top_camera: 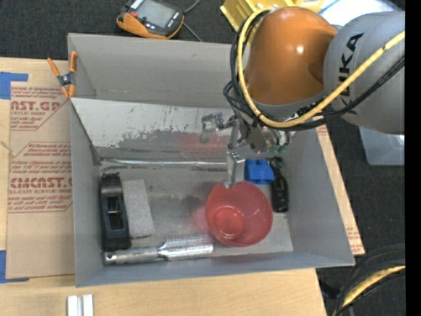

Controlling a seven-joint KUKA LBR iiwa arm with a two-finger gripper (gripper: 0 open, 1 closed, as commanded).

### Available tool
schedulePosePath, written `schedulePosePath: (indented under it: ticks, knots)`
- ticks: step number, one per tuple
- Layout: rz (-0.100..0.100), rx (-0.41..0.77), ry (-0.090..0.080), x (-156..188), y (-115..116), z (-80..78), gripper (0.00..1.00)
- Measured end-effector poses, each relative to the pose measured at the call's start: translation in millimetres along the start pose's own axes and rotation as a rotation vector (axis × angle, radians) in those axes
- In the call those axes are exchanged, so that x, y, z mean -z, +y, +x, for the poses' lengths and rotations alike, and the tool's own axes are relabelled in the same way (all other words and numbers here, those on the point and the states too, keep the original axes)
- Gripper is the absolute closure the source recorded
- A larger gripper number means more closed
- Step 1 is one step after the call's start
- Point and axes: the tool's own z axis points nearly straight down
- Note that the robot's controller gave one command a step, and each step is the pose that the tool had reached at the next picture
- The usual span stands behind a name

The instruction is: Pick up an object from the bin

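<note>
My gripper [233, 175] hangs under the orange cover at the right middle of the bin, its tip at the back rim of a red plastic cup [238, 214]. The cup stands upright on the bin floor with its mouth facing up. Just behind the cup, to the right of the gripper's tip, lies a small blue block [259, 171]. A slim black object [279, 191] lies along the right wall, beside the cup and the blue block.
At the left wall a black tape dispenser [112, 212] lies lengthwise, with a grey foam block [139, 208] against it. A metal brush with a long handle [160, 251] lies along the front wall. The arm and its cables cover the bin's back right.
</note>
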Motion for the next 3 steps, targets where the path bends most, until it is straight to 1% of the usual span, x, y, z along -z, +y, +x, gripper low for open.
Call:
schedulePosePath:
  ticks: [1, 2, 3]
  knots:
    - [-0.008, -0.326, -0.014, -4, -31, 43.7, 0.0]
    - [0.0, 0.009, -0.007, 25, -23, 26.1, 0.0]
    - [-0.006, -0.269, -0.01, -16, -32, 28.2, 1.0]
